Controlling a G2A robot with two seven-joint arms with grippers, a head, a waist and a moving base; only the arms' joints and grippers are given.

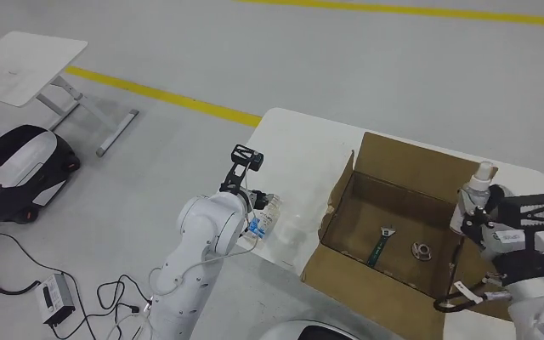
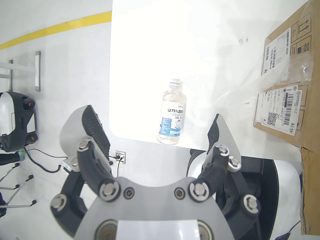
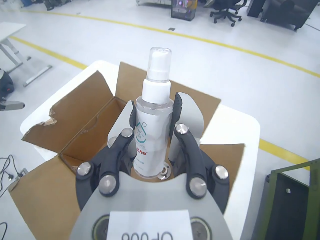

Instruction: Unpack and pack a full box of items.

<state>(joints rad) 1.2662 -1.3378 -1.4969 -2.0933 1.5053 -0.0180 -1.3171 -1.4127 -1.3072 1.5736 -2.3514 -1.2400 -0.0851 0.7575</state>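
Right gripper is pinching the spray bottle upright over the cardboard box's right wall. Looks like mid-unpack to me, so I'd keep it vertical, clear the flap, then set it down outside the box. Left gripper hangs spread wide above the clear bottle, which lies well off the box's left side. A wrench lies inside the box. The clear bottle has a blue-and-white label and the box has barcode stickers. I'm not quoting the print.

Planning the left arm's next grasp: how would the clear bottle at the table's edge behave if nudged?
The clear bottle is round-bodied, so it would probably roll; resting right at the table edge, it could drop off. It looks like clear plastic, so likely light. The open left end effector faces it.
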